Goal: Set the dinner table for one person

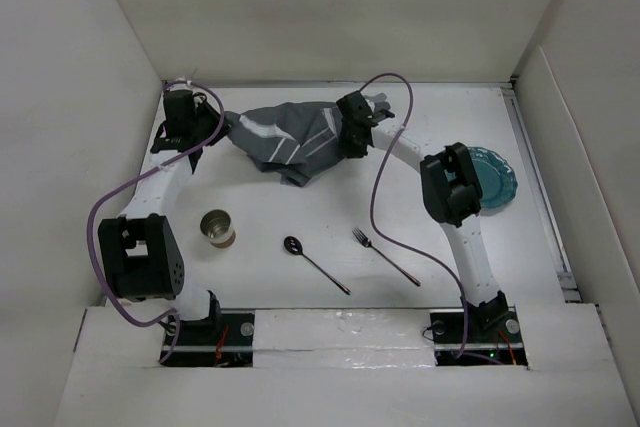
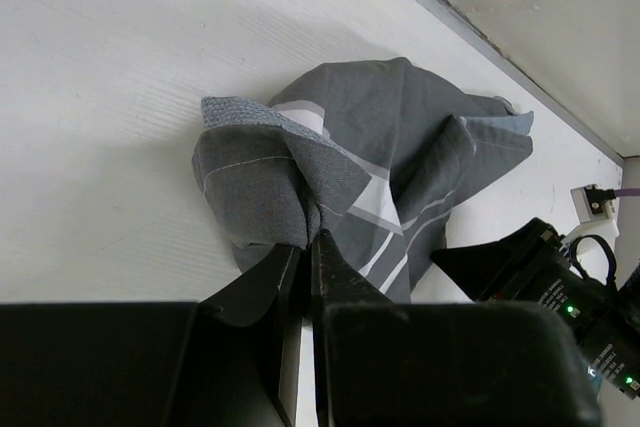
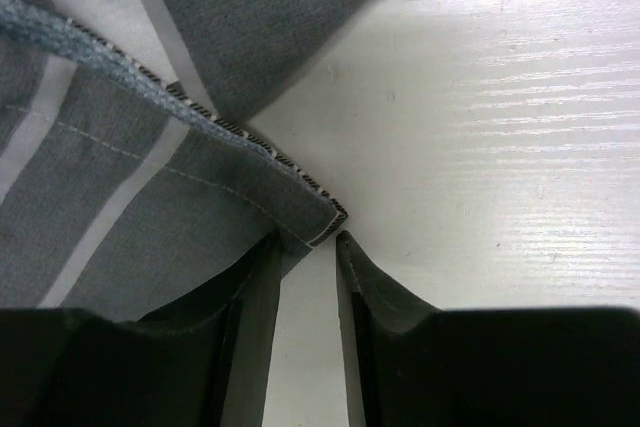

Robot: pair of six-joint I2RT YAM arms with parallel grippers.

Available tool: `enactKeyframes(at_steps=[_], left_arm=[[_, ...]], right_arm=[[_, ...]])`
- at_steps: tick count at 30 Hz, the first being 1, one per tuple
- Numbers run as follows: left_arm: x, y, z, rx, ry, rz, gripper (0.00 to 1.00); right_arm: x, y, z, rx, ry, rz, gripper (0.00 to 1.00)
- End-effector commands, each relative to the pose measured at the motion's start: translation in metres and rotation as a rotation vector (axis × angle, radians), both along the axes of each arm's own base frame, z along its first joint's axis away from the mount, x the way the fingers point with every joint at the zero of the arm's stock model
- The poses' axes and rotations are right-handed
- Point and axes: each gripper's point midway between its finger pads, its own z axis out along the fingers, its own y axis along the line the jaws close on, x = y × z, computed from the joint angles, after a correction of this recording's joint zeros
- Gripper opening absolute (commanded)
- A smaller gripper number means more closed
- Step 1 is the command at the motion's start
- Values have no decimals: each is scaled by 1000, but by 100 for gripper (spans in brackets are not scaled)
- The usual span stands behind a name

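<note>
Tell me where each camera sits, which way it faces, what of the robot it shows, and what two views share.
Top external: fixed above and behind the arms, looking down on the table; left arm, right arm and both bases show.
Left wrist: on the left arm, looking along the left gripper, shut on a fold of the crumpled placemat.
Right wrist: on the right arm, looking down at a placemat corner at the tips of the right gripper, jaws slightly parted.
Shared: all three show the placemat on the table.
</note>
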Motion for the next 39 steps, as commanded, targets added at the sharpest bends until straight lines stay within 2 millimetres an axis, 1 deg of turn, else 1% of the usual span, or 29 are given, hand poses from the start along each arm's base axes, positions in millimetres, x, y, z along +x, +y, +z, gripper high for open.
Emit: enactKeyframes(at_steps=[1,5,6,9,10,11,12,13,15,16,17,18,19,20,21,22,23,24,25,26,27,28,30,31,34,35,37,38,39], left_arm=[[0,2,25,3,-86,14,0],[2,3,27,6,-90,16,0],[3,3,29,6,-94,16,0],[4,3,30,1,-95,17,0],[6,2,34,-1,-101,16,0],[7,2,35,-1,-103,16,0],[7,2,36,-3,-105,18,0],[10,2,43,-7,-120,16,0],[13,-1,50,-20,-131,6,0],[18,-2,64,-29,-158,3,0],[21,-4,74,-44,-175,2,0],[23,-8,85,-63,-198,-15,0],[25,-10,107,-78,-242,-22,0],[25,-13,120,-111,-265,-23,0],[22,-23,149,-148,-323,-56,0],[20,-23,161,-147,-347,-58,0],[17,-25,176,-164,-379,-63,0],[12,-29,191,-196,-405,-76,0],[5,-35,220,-207,-461,-94,0],[0,-37,234,-219,-485,-102,0],[-6,-40,248,-244,-503,-117,0],[-13,-41,275,-250,-558,-124,0],[-24,-46,301,-265,-600,-141,0],[-34,-51,328,-268,-651,-154,0],[-49,-53,357,-295,-703,-166,0],[-51,-53,360,-302,-710,-166,0],[-49,-50,354,-298,-697,-142,0],[-47,-47,347,-287,-687,-128,0],[-46,-45,340,-280,-680,-116,0]], right_arm=[[-3,-10,-18,-63,38,-28,31],[11,-10,-12,-41,-11,-38,14],[20,-12,-5,-31,-44,-39,0],[33,-14,11,-15,-89,-40,0],[40,-18,27,1,-123,-49,0],[43,-23,35,6,-143,-56,0],[49,-21,50,21,-191,-50,0],[54,-25,79,49,-247,-59,0],[60,-31,113,71,-329,-53,0],[60,-31,133,82,-368,-48,0],[61,-39,174,95,-448,-41,0],[59,-41,197,102,-492,-38,0],[56,-45,218,102,-528,-35,0],[46,-52,256,103,-591,-30,0],[34,-65,290,90,-653,-49,0],[34,-65,291,90,-653,-49,0],[26,-71,307,85,-685,-44,0],[6,-78,344,106,-750,-53,0],[-3,-83,353,105,-765,-56,0],[-13,-89,367,107,-791,-56,0],[-33,-101,400,127,-855,-70,0],[-44,-106,412,133,-879,-74,0],[-64,-119,439,137,-928,-89,0],[-80,-128,465,160,-977,-97,0],[-97,-140,490,166,-1023,-90,0],[-101,-138,494,164,-1006,-64,0],[-94,-124,475,182,-924,10,0],[-90,-108,462,198,-891,45,0],[-86,-91,422,199,-808,97,0]])
